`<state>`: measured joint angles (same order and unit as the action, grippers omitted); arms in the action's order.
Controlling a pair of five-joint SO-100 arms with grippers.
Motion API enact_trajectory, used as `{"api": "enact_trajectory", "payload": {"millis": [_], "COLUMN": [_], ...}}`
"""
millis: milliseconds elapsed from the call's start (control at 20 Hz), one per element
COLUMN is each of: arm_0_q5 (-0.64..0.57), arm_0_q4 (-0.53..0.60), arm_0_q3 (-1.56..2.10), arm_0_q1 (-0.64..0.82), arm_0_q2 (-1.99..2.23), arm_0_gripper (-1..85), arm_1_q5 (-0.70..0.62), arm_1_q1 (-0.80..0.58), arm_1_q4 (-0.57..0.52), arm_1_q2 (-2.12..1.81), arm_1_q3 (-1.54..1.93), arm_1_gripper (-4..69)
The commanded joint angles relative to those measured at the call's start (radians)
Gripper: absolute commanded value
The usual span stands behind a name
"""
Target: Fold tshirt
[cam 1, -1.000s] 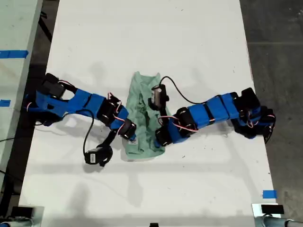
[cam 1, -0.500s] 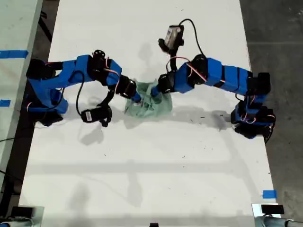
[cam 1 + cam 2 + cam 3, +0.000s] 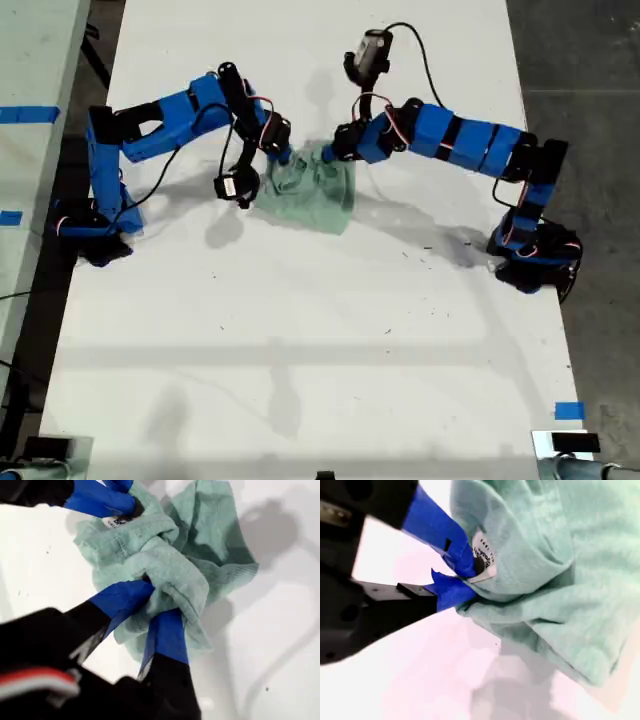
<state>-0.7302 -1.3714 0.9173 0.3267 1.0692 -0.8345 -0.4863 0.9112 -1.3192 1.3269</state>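
Together, two tools, my first tool (image 3: 150,607) and my second tool (image 3: 465,577), grip one tshirt (image 3: 318,195).

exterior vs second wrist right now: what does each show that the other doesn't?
Exterior only: both blue arms, the whole white table, blue tape near a table corner, and the full outline of the bunched tshirt.

Second wrist only: my second gripper shut on the cloth right at a small white printed label, plus the fabric's weave.

Both: the pale green tshirt lifted at one edge, its far part draping to the table.
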Motion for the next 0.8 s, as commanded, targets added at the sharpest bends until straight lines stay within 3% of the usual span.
{"api": "enact_trajectory", "payload": {"millis": [0,100,150,200,400,600,750], "arm_0_q5": [-0.008,0.002,0.003,-0.002,-0.018,-0.02,0.018], "arm_0_q4": [0.08,0.072,0.049,0.017,-0.132,-0.239,-0.23], "arm_0_q3": [-0.057,-0.092,-0.091,-0.089,-0.066,-0.009,0.229], "arm_0_q1": [0.041,0.077,0.087,0.097,0.147,0.124,0.051], "arm_0_q2": [-0.137,-0.192,-0.153,-0.095,0.204,0.446,0.641], "arm_0_gripper": [4.9,19.2,25.1,30.5,30.8,26.7,20.0], "arm_1_q5": [0.003,0.049,0.058,0.051,0.051,0.078,0.138], "arm_1_q1": [-0.018,-0.025,-0.029,-0.029,-0.006,0.046,0.089], "arm_1_q4": [-0.095,-0.009,0.057,0.103,0.276,0.388,0.403], "arm_1_q2": [0.117,0.204,0.195,0.158,-0.089,-0.416,-0.724], "arm_1_q3": [-0.021,-0.087,-0.097,-0.098,-0.066,0.054,0.293], "arm_1_gripper": [1.1,28.9,39.0,44.1,30.9,27.1,23.2]}}
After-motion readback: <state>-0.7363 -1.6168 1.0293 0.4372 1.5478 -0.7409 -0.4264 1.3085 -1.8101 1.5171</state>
